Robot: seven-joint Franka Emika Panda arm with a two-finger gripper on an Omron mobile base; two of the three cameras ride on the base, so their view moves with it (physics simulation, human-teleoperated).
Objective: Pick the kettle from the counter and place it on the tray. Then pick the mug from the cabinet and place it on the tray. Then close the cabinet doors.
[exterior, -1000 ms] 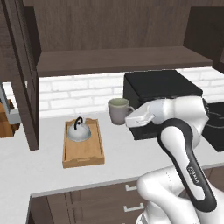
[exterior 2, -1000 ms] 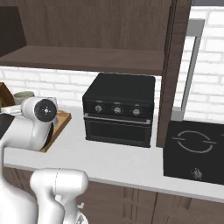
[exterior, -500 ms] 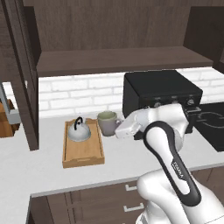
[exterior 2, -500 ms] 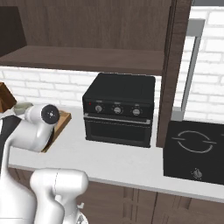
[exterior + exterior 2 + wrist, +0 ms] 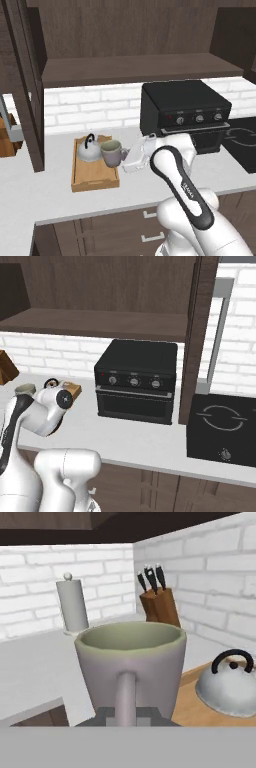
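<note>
So the mug (image 5: pixel 111 152) is gripped by its handle in the closed claw (image 5: pixel 126 154) and held upright over the tray (image 5: pixel 95 179), at 3 o'clock from the kettle (image 5: pixel 88 150). The kettle is parked in the tray on the tabletop (image 5: pixel 60 200).

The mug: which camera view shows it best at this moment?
The hand view: the mug is close and central, with its handle, rim and greenish inside clear, and the gripper shut on the handle. The left base view shows it small, beside the kettle over the tray. The right base view shows little more than its rim.
</note>
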